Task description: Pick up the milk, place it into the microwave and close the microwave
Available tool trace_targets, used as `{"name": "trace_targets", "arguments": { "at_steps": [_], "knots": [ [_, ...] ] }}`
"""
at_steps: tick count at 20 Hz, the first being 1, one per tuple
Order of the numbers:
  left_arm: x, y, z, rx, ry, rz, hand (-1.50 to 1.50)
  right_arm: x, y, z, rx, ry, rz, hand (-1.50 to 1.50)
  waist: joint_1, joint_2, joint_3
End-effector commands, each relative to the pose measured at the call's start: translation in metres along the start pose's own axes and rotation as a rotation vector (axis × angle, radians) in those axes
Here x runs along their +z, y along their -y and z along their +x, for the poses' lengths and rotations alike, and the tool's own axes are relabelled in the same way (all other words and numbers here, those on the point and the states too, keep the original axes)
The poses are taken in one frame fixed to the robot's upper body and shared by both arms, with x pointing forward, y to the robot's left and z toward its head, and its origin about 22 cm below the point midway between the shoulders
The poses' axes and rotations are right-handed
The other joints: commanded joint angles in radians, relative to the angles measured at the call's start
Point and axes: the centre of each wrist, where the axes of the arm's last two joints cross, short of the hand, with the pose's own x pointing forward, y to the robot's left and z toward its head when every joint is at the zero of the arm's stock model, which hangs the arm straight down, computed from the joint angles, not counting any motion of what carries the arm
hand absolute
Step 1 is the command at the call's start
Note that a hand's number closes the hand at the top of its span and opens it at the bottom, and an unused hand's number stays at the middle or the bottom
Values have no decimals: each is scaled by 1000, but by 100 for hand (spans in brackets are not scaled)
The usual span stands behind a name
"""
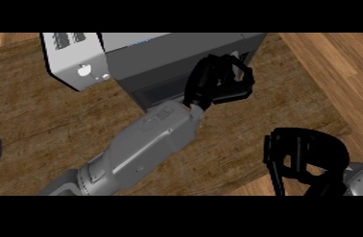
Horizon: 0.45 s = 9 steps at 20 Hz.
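Looking nearest first, I note my right hand (305, 160) at the lower right edge above the wooden counter (56, 111), fingers curled, holding nothing visible. Farther on, my left hand (220, 82) sits against the microwave (170, 58) front, fingers curled; contents undetermined. I cannot locate the milk.

At the frame's edges we see a counter (56, 116) of brown wood with visible grain, matt. The microwave (177, 53) at upper centre looks like smooth grey metal, the toaster at its left paler. Both hands look like black plastic, the forearm (142, 145) smooth grey.
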Motion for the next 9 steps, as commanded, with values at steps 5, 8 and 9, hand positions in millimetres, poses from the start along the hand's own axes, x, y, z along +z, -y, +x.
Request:
{"name": "trace_targets", "arguments": {
  "at_steps": [5, 8, 9],
  "knots": [
    [9, -82, -33, 109, -83, 232, 150, -1, -25, -1, -10, 31, -20, 150, 56, 4, -11],
    [10, -78, -39, 117, -76, 197, 150, -6, -38, -3, -18, 53, -13, 150, 56, 5, -10],
    [10, -81, -38, 127, -75, 207, 150, -4, -40, -4, -20, 47, -17, 150, 57, 9, -9]
  ]
}}
